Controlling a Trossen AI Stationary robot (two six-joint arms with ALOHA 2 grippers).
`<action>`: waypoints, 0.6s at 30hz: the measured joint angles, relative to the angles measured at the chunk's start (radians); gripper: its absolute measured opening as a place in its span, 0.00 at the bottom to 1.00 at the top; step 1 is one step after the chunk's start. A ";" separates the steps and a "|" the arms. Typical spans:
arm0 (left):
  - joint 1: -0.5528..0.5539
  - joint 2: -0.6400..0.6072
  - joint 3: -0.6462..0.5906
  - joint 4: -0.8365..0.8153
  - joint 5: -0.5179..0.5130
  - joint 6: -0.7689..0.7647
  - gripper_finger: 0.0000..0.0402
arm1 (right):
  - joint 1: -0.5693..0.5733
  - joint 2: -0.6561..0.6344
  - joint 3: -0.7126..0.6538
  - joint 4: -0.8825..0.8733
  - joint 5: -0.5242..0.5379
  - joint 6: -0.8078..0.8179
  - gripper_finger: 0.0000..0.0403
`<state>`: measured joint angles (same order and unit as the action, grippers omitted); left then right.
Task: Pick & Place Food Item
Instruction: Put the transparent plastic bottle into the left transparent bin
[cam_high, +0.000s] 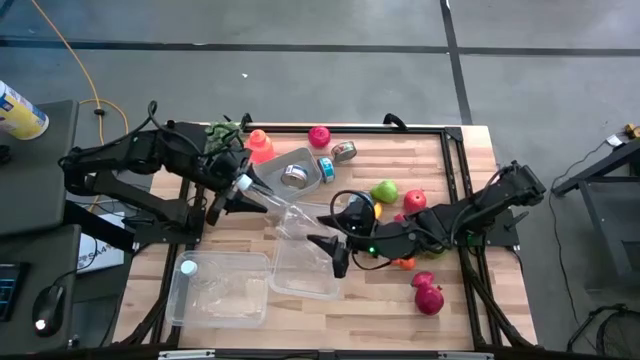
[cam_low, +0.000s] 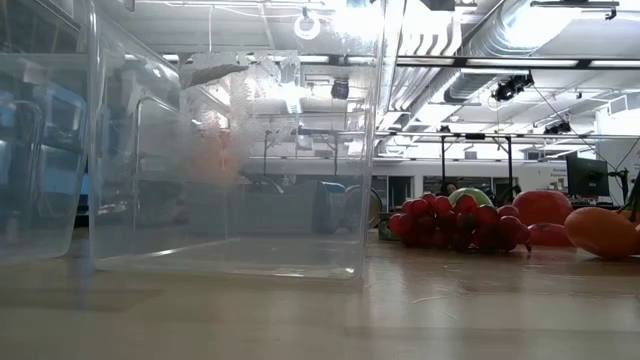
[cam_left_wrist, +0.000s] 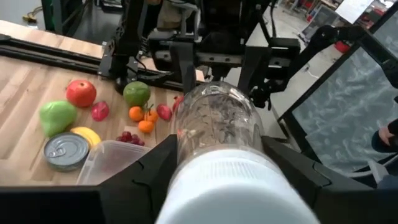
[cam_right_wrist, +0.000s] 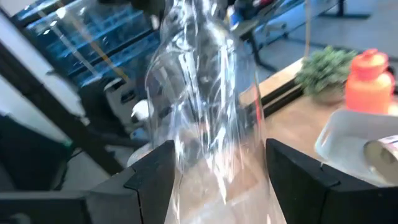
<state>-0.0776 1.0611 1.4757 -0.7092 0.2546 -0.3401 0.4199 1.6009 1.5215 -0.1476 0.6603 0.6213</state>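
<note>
A clear plastic bottle (cam_high: 278, 203) with a white cap lies nearly level above the middle of the wooden desk (cam_high: 460, 310), held at one end. The left gripper (cam_high: 243, 186) is clamped around its capped end; the left wrist view shows the smooth, ribbed cap filling the gap between the dark fingers (cam_left_wrist: 146, 171). The right gripper (cam_high: 335, 250) is part open around the far, crinkled end of the bottle, its glossy wall between the two fingers (cam_right_wrist: 152, 174).

Taking the bottle as landmark: directly under it and toward the desk's near edge stand two clear, square-cornered plastic bins (cam_high: 305, 268), one holding a second capped bottle (cam_high: 190, 268). Behind it sits a pale tray (cam_high: 300, 165) with a metal can (cam_high: 293, 175); an orange bottle (cam_high: 260, 146) and a green plant (cam_high: 225, 130) stand by the desk's far edge. To its right lie a green pear (cam_high: 385, 190), red apple (cam_high: 414, 200) and red fruit (cam_high: 428, 295), with bare planks around them.

The low view shows the bins' tall transparent walls (cam_low: 230, 150) and a bunch of red grapes (cam_low: 460, 225).
</note>
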 joint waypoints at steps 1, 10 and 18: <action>0.000 -0.001 0.000 0.000 -0.003 -0.001 0.47 | 0.002 0.000 0.000 0.007 0.026 -0.008 0.56; -0.045 -0.017 -0.002 -0.057 -0.040 0.008 0.47 | -0.004 -0.004 0.001 0.050 0.063 -0.020 0.56; -0.093 -0.024 -0.002 -0.058 -0.060 0.029 0.46 | -0.038 -0.003 0.001 0.054 -0.096 -0.016 0.56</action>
<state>-0.1703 1.0374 1.4742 -0.7673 0.1947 -0.3115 0.3822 1.5974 1.5227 -0.0938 0.5642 0.6048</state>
